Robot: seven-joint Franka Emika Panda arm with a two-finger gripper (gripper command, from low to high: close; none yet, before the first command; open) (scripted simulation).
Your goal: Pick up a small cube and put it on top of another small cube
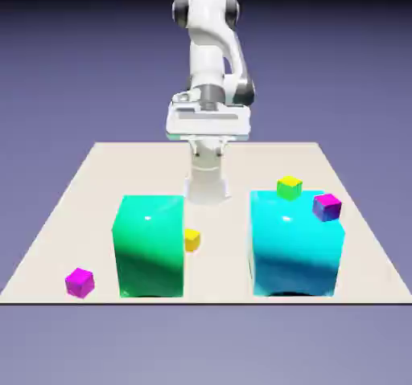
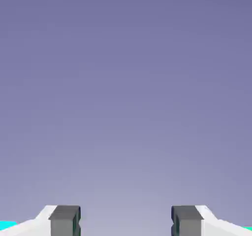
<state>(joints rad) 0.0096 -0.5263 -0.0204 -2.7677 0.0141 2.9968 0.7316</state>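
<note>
The gripper [image 1: 209, 147] hangs above the table [image 1: 265, 158] in the exterior view, released: its two fingers stand wide apart, with only backdrop between them in the hand view. The small all-magenta cube [image 1: 80, 283] rests on the table well below the gripper and out to the exterior view's left, nearer the camera. Between that cube and the line straight below the gripper stands the big green block [image 1: 150, 247]. The orange-yellow cube [image 1: 191, 239] lies below the gripper, slightly toward the exterior view's left, partly hidden by the green block. Below the gripper and toward the exterior view's right stands the big cyan block [image 1: 294, 247]. The magenta-topped cube with blue-violet sides [image 1: 327, 207] shows at that block's upper right. The yellow-topped green cube [image 1: 290, 188], closer to the gripper, appears to sit at the cyan block's far top edge, though its contact there is hard to make out.
</note>
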